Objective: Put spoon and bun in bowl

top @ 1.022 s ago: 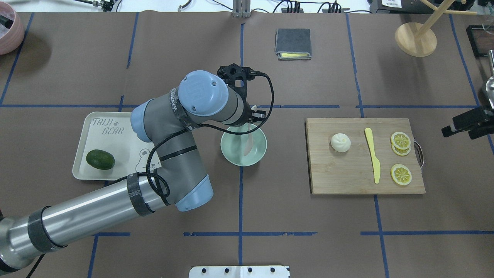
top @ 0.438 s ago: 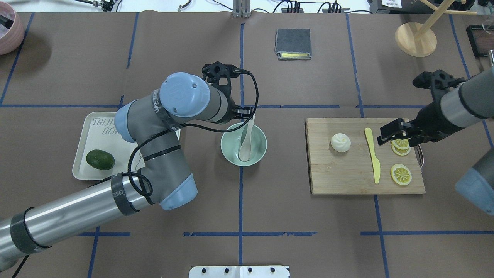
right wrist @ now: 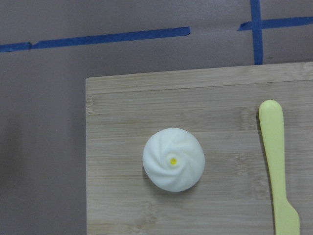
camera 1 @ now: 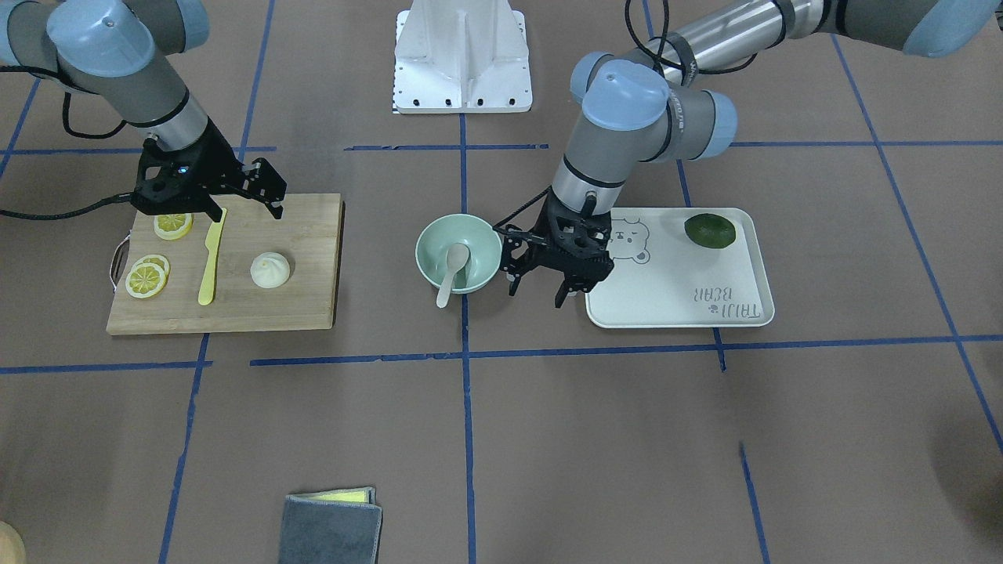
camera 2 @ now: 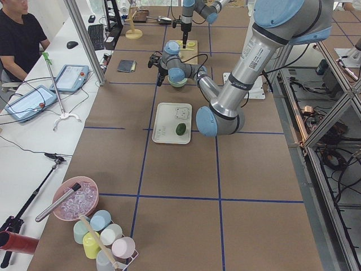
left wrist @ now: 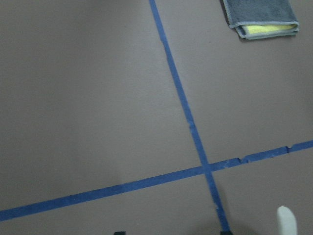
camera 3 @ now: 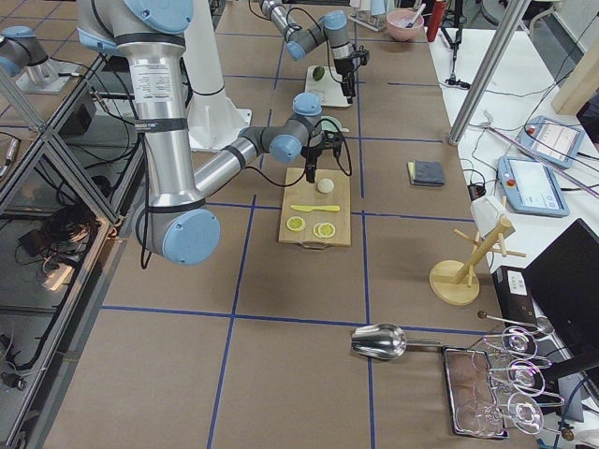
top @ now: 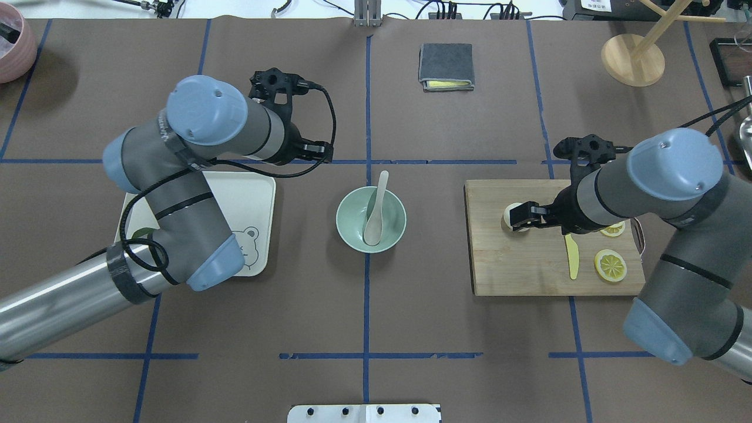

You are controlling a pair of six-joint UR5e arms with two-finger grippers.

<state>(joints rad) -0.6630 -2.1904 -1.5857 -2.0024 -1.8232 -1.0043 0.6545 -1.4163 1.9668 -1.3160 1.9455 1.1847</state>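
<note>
Over on my left side, the left gripper (camera 1: 539, 287) hangs with its fingers spread and nothing between them, above the brown paper between the bowl (camera 1: 433, 244) and the tray (camera 1: 674, 313). My right gripper (camera 1: 244, 208) is spread wide and empty too. It hovers over the cutting board (top: 511, 264) with the bun (right wrist: 173, 159) below it, not touching.

The bun sits toward the board's bowl-side end. It's round, white and matte, with swirled pleats running into a tiny yellow dot. The spoon (top: 375, 212) is chunky off-white plastic; its scoop lies inside the bowl and the handle leans out over the rim. The bowl itself is pale mint green, round, plain and smooth.

The board is bamboo with the strip grain showing. Beside the bun lies a yellow plastic knife (top: 573, 258), and past that some lemon slices (top: 610, 265).

The tray is a flat cream rectangle with rounded corners, a little bear drawing and "TAIJI BEAR" printed on it, plus a dark green fruit (camera 1: 710, 231). A folded grey cloth (top: 446, 66) with yellow inside lies further out.
</note>
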